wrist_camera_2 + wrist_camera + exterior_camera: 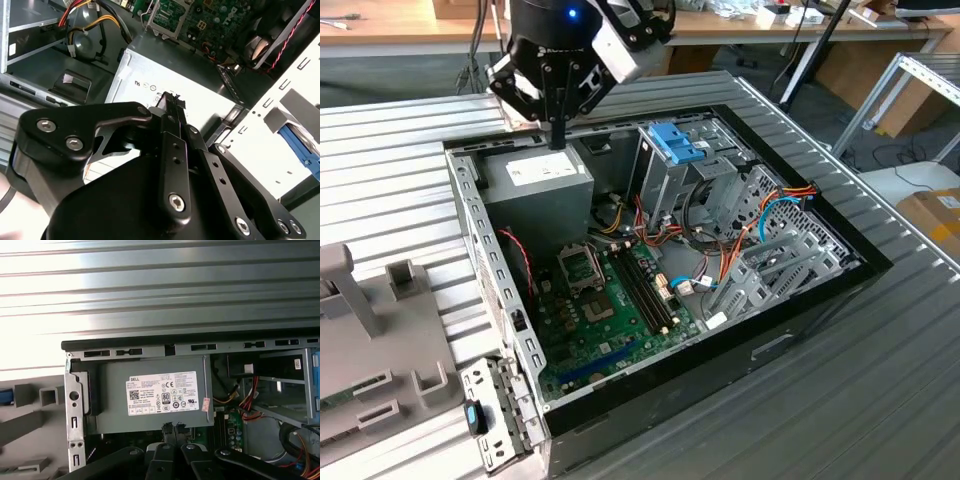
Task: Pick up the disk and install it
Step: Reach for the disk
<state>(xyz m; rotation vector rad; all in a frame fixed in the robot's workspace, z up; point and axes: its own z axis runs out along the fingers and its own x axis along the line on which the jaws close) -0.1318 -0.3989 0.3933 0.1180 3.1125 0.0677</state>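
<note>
Hanging over the grey power box (535,178) inside the computer case (775,345), the claw (558,142) is pinched tight, holding nothing. The disk (302,150) shows blue outside the case wall.

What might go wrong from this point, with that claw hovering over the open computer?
1. The gripper, shut and holding nothing, hangs close above the power supply. A drop straight down would likely strike its casing.
2. Loose coloured cables lie tangled beside the metal cage inside the case. Anything moved through there might snag or tug them.
</note>
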